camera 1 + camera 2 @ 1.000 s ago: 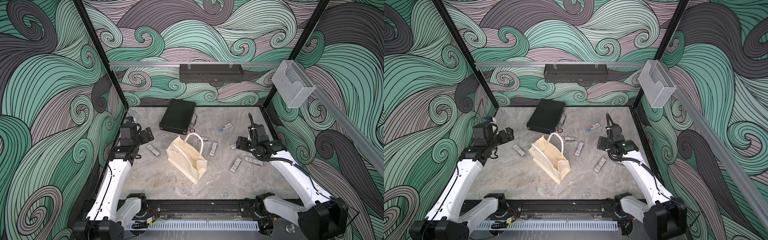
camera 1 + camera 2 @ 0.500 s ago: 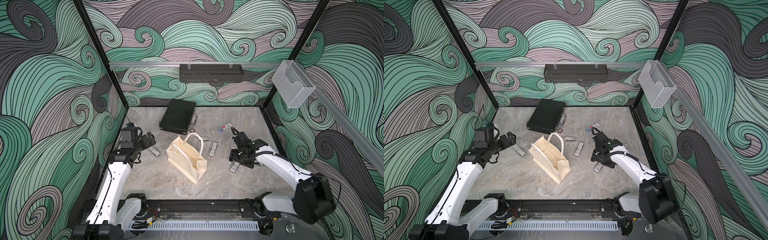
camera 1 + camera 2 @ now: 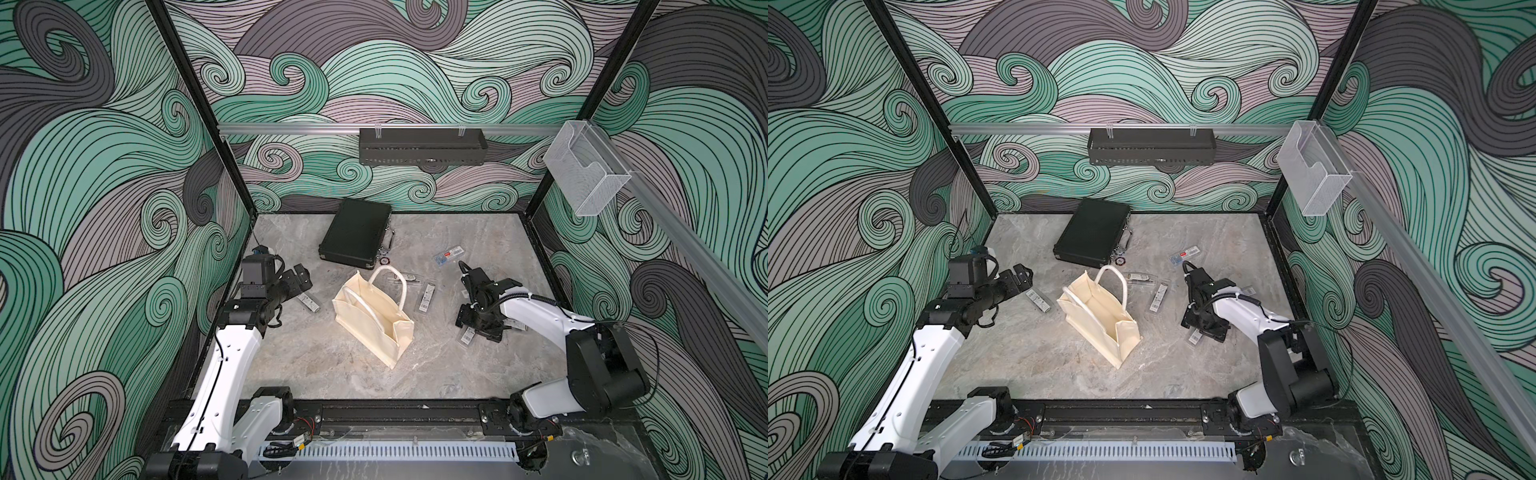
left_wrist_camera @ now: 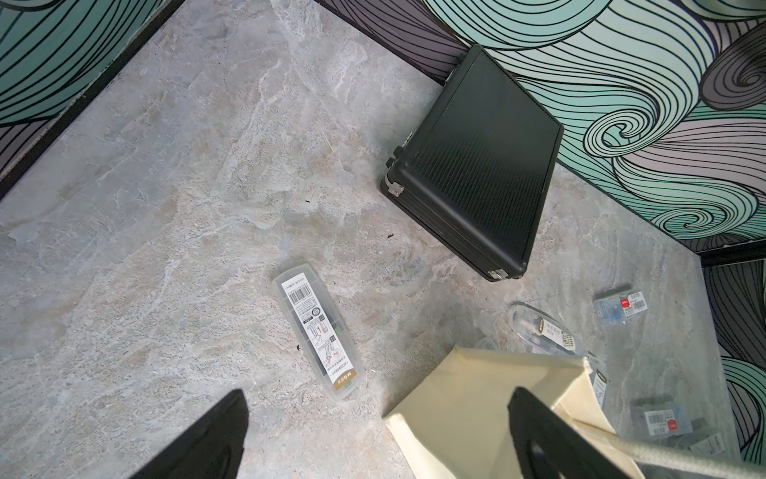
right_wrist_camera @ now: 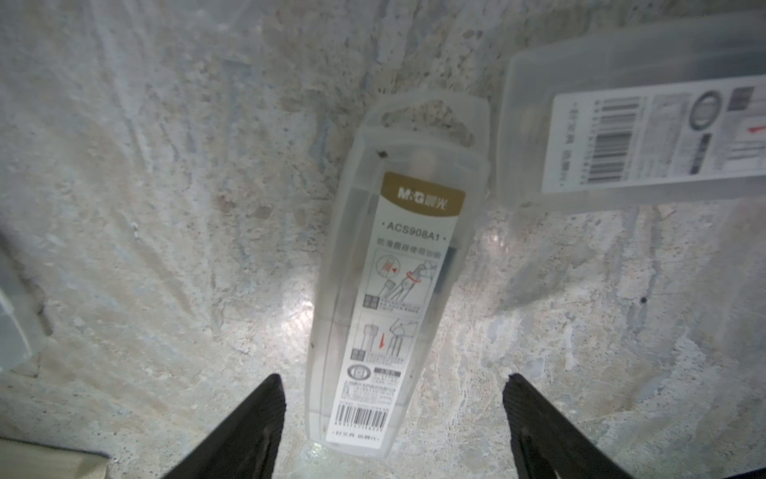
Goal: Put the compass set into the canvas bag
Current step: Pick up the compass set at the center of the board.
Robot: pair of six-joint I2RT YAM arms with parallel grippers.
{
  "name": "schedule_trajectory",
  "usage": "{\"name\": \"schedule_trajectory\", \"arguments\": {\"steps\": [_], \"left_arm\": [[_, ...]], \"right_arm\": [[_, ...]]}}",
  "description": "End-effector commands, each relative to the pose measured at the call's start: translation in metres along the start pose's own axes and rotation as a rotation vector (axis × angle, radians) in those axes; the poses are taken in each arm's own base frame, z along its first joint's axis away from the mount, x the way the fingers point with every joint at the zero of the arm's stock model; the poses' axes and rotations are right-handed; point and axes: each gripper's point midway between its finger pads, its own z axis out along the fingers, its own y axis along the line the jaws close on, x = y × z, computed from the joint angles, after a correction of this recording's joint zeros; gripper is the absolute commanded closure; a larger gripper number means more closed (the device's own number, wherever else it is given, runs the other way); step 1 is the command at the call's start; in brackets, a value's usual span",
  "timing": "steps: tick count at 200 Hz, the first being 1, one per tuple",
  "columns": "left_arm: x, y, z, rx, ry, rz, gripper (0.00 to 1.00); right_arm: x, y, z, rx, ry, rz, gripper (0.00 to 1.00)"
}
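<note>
The cream canvas bag stands open-topped mid-table, handles up. Several compass sets in clear plastic cases lie around it. My right gripper points down over one compass set. In the right wrist view that labelled case lies between the open fingers, with a gap on each side of it; the gripper touches nothing. My left gripper hovers open and empty left of the bag, close to another compass set.
A black hard briefcase lies at the back by the wall. More clear cases lie right of the bag and further back. One more case lies close beside the one under my right gripper.
My right arm has swung in from the right wall and come down over a compass set, its jaws narrowing a little. The left gripper has shifted slightly toward the bag.
</note>
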Motion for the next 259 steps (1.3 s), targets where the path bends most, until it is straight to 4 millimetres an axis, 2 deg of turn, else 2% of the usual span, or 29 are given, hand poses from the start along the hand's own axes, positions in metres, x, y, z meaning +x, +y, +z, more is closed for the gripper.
{"name": "schedule_trajectory", "arguments": {"steps": [1,81,152,222,259], "left_arm": [[0.007,0.006,-0.004,-0.014,0.017,-0.024,0.02],[0.008,0.006,-0.008,-0.014,0.010,-0.049,0.02],[0.006,0.004,-0.013,-0.007,0.011,-0.056,0.02],[0.008,0.001,-0.012,0.007,0.026,-0.066,0.02],[0.008,0.001,-0.012,0.008,0.026,-0.066,0.02]], "right_arm": [[-0.006,0.008,0.004,-0.052,0.013,0.019,0.19],[-0.014,0.018,0.023,-0.081,0.063,0.011,0.31],[-0.015,0.019,0.028,-0.051,0.074,-0.066,0.44],[-0.013,0.023,0.024,-0.037,0.062,-0.138,0.50],[-0.022,0.028,0.011,-0.052,0.017,-0.167,0.53]]}}
